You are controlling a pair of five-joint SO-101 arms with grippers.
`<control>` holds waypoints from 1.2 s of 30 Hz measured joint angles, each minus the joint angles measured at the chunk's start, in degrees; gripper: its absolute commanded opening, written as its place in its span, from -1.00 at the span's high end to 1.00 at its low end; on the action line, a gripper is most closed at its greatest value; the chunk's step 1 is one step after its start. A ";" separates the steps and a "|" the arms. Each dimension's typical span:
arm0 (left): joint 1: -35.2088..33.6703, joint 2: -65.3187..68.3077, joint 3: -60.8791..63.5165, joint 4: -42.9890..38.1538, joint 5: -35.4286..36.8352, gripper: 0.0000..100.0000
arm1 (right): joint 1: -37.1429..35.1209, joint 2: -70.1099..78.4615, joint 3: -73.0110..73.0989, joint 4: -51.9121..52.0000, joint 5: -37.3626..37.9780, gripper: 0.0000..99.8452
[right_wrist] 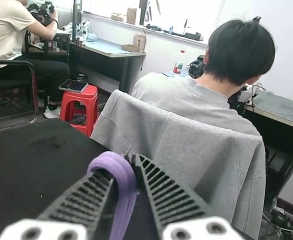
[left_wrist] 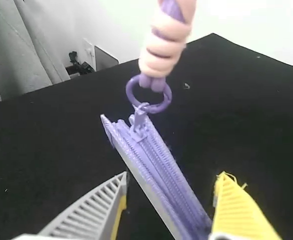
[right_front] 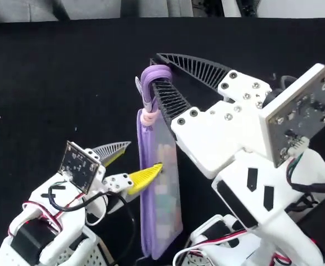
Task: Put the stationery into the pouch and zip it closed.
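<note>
– Pouch [right_front: 161, 199] position?
– Hanging in the air by its strap, between the left gripper's [right_front: 145, 154] spread fingers.
– Right gripper [right_front: 155, 68]?
– Clamped on the pouch's strap [right_front: 151, 78].

The translucent lavender zip pouch [right_front: 161, 191] shows pastel pink, green and yellow blocks through its wall, and its zipper teeth are purple. Its purple looped strap [right_front: 154, 76] carries a pale pink coiled wrap [left_wrist: 166, 35]. The left gripper [right_front: 144, 155] has one yellow and one grey ribbed finger. The right gripper [right_front: 156, 68] has black ribbed fingers. The flat table cloth [right_front: 51, 72] is black.
</note>
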 measured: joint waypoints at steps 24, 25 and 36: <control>-7.65 20.57 0.35 -8.26 1.58 0.92 | -4.75 0.09 0.09 0.00 0.00 0.98; -7.65 20.57 0.35 -8.26 1.14 0.94 | -4.75 0.09 0.09 0.00 0.00 0.98; -7.65 10.20 1.05 -8.70 -10.99 0.94 | 6.68 0.00 6.68 -8.44 -0.09 0.98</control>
